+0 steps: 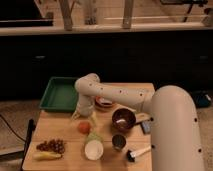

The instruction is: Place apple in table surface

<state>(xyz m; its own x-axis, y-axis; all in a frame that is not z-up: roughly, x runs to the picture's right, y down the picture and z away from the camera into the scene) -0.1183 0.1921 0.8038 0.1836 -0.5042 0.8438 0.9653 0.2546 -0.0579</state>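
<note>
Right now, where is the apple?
In the camera view the apple lies on the table surface, left of centre, just in front of the gripper and behind the white cup.

One view, taken from high on the robot's side of the table (65, 132), looking steeply down and forward across it. The near edge falls at the bottom of the frame and the far edge lies about midway up. Beyond it stand a dark wall and a rail (125, 20) near the top. The camera sits close behind the arm (172, 125), whose big white link fills the lower right and hides the table's right edge and near right corner. The left edge and far left corner, with the tray (59, 93), show whole. The gripper (84, 116) hangs near mid-frame, over the table's left half, fingers apart.
</note>
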